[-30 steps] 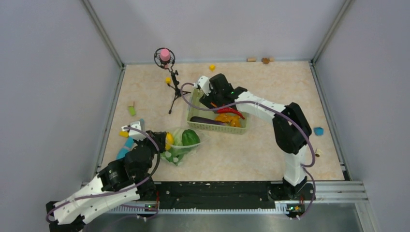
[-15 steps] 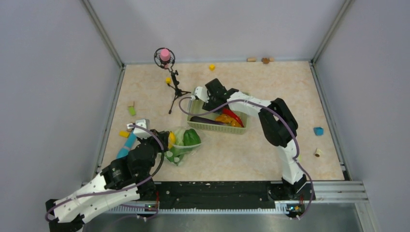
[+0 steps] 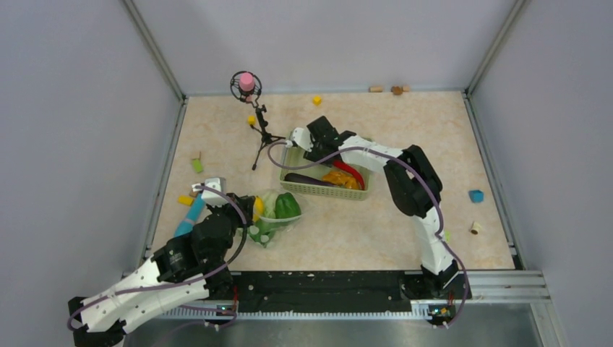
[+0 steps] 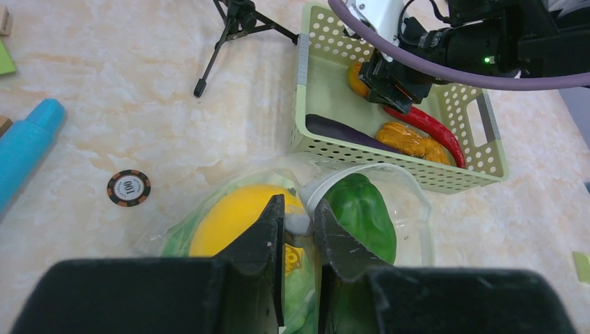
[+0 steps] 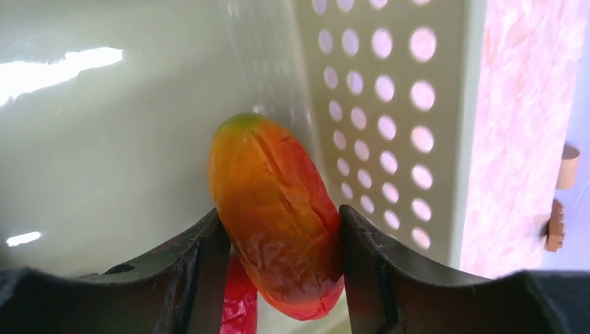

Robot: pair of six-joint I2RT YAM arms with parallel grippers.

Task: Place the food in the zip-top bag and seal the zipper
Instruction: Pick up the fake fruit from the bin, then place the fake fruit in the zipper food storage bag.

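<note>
Mid bench [image 3: 376,224], basket [image 4: 300,104] holds eggplant [image 4: 341,133], chili [image 4: 428,126], orange pieces [image 4: 407,139]. Bag [image 3: 271,220] toward near-left corner holds lemon [image 4: 229,216], pepper [image 4: 362,212], cabbage [image 3: 266,202]. My left fingers [image 4: 268,229] pinch its zipper [image 4: 316,191]. My right fingers [image 5: 202,264] clamp one orange piece [image 5: 278,216] in the basket's far-left corner.

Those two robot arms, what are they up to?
The left gripper pinches the mouth of the zip-top bag, which holds a lemon and green pepper. The right gripper is down in the green basket, clamped on an orange piece; a chili and eggplant lie there too.
</note>
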